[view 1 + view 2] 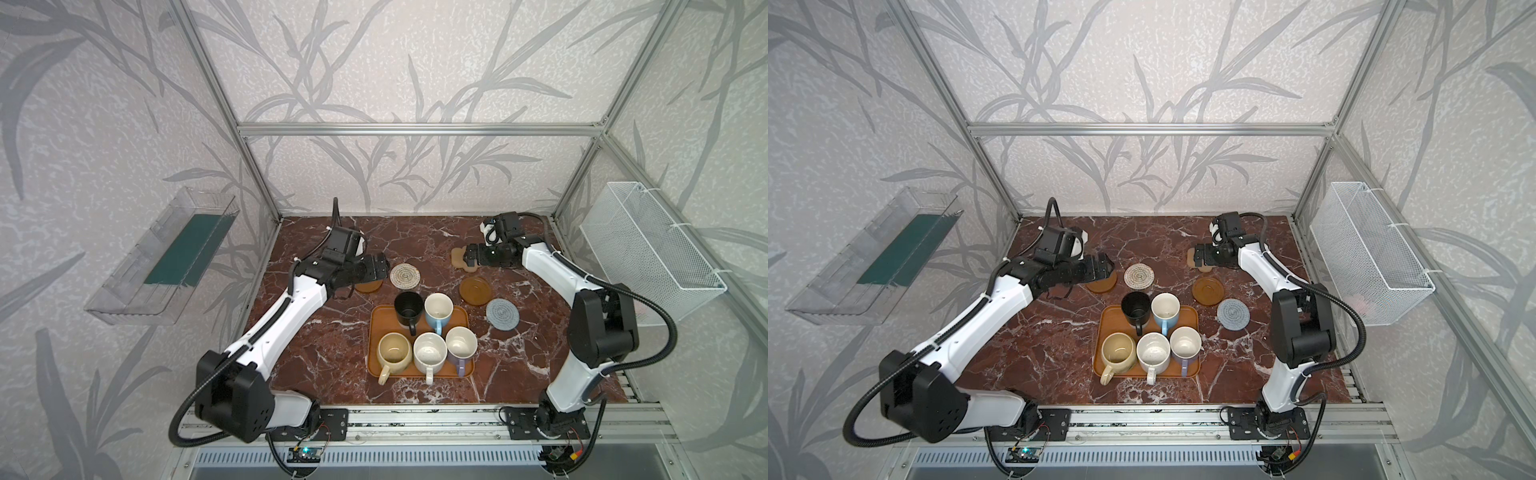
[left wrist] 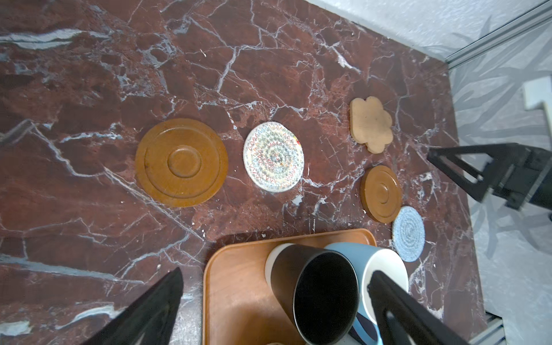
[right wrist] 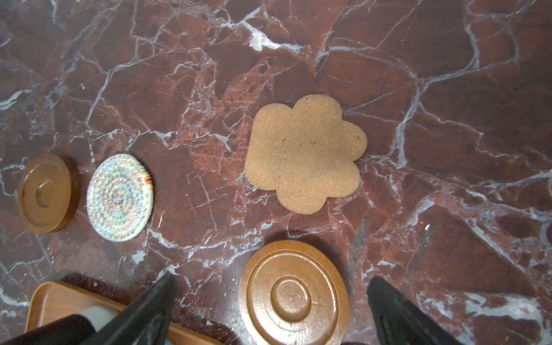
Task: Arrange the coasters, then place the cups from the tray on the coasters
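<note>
Nearer the robot than both grippers, the tray is sitting on the marble tabletop and carrying all five cups. The cream-yellow cup, white cup and lavender cup are standing in the near row, with the black cup and light blue cup behind them.

The grey-blue woven coaster and then a brown disc coaster are lying flat on the near side of the right gripper. That gripper is hovering with its jaws spread wide and empty, and the tan flower coaster is lying close by its fingertips.

The left gripper is likewise standing wide open and holding nothing. It is partly covering the other brown disc coaster in both top views. The beige woven coaster is lying just off its tip, towards the right gripper.
</note>
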